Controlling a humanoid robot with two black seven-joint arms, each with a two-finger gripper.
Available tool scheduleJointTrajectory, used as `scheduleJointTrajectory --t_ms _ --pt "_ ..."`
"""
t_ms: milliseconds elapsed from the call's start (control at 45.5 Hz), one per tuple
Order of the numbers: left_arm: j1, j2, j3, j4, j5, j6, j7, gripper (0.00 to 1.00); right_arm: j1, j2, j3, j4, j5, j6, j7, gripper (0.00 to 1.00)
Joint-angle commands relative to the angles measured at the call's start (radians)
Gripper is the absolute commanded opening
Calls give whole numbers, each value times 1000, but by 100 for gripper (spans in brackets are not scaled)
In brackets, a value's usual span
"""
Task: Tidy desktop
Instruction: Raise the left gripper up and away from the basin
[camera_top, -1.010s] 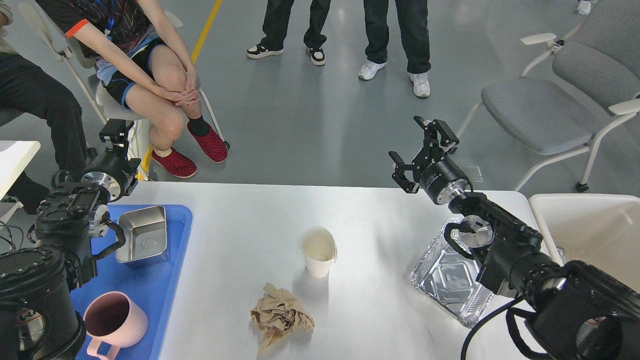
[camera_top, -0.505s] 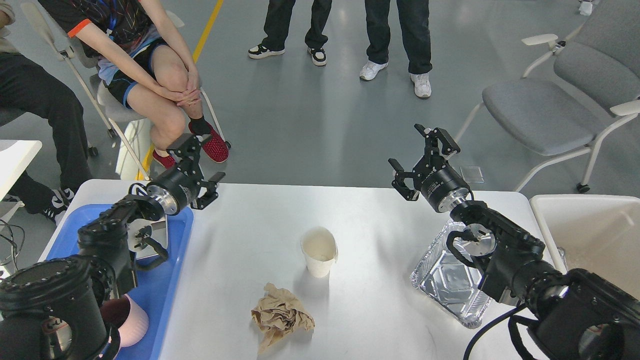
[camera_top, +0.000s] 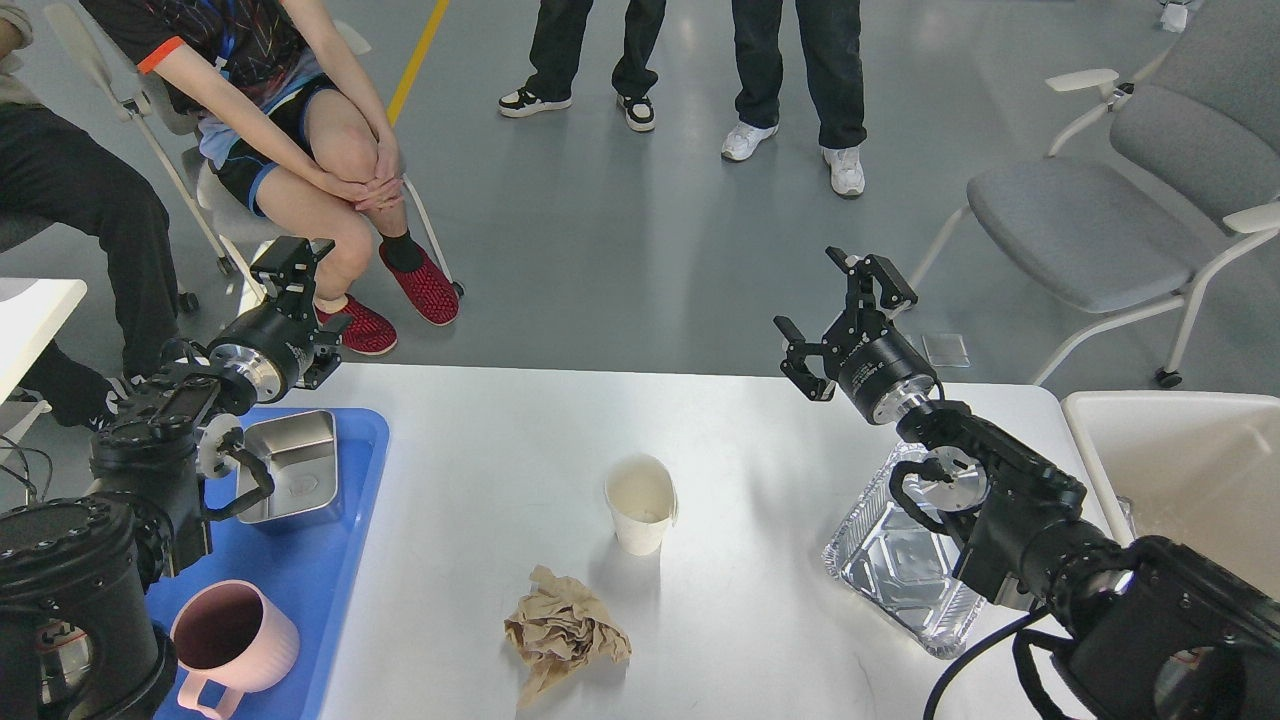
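Observation:
The white desktop (camera_top: 500, 440) carries a white paper cup (camera_top: 640, 505) standing upright near the middle and a crumpled brown paper (camera_top: 565, 635) in front of it. An empty foil tray (camera_top: 890, 565) lies at the right, partly under my right arm. My left gripper (camera_top: 305, 305) is open and empty, raised above the far left corner beyond the blue tray. My right gripper (camera_top: 835, 312) is open and empty, raised above the far edge, beyond the foil tray. Neither gripper touches anything.
A blue tray (camera_top: 310, 600) at the left holds a square metal dish (camera_top: 290, 480) and a pink mug (camera_top: 235, 635). An off-white bin (camera_top: 1190, 470) stands at the right edge. People sit and stand beyond the table; a grey chair (camera_top: 1080, 220) is at the far right.
My left gripper swung right over the table's far edge half a second ago, then back left to above the tray's far corner. My right gripper has barely moved.

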Motion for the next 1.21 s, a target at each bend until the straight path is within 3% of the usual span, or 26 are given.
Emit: scheduleJointTrajectory --t_ms 0,44,110,285,483,593,681,834,922,1076,1186 --pt "11 -17 40 -75 31 -132 72 97 2 1 -1 1 0 -2 0 100" --pt "11 -17 120 -115 71 -200 133 97 3 1 -1 1 0 -2 0 100" --pt "11 -9 203 -134 85 -177 175 97 0 -1 -3 1 0 0 0 100" --pt "11 -3 186 -147 74 -214 167 97 -3 -1 -1 1 0 3 0 100" --pt "9 -21 -123 -161 30 -240 144 97 -10 1 0 1 0 4 0 100" --pt "2 -44 -286 -161 23 -203 138 97 -13 1 0 1 0 6 1 100" --pt "-2 -52 -397 -160 19 -123 132 97 -15 1 0 1 0 4 1 100" --pt "-3 -55 -443 -160 17 19 132 97 -16 3 0 1 0 4 1 100" --pt "8 -55 -475 -164 11 -2 132 97 -18 3 2 1 0 4 1 100" --pt "14 -49 -483 -181 11 -157 140 97 -29 -1 -3 3 0 10 1 100" --pt "23 -37 -480 -183 13 -194 144 98 -33 -2 -4 3 0 17 1 100"
